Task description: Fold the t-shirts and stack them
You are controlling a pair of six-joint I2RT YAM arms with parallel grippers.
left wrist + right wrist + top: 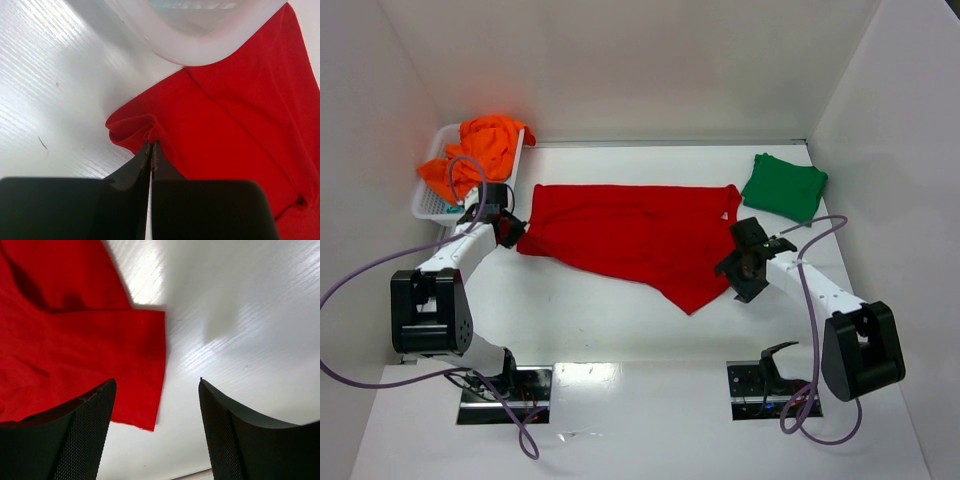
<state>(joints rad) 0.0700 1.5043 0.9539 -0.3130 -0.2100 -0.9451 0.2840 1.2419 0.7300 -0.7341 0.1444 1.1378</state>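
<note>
The large red t-shirt (630,235) lies spread across the table middle. My left gripper (508,228) is shut on a pinched fold at its left edge (150,131). My right gripper (745,262) is open and empty over the shirt's right edge; one red corner (142,390) lies between its fingers (85,430). A folded dark green t-shirt (783,187) lies at the back right. An orange t-shirt (480,150) is heaped in the basket, with a bit of pale teal cloth (452,209) under it.
The white lattice basket (425,205) stands at the back left; its rim (200,45) is close above my left gripper. White walls enclose the table on the left, back and right. Purple cables loop from both arms.
</note>
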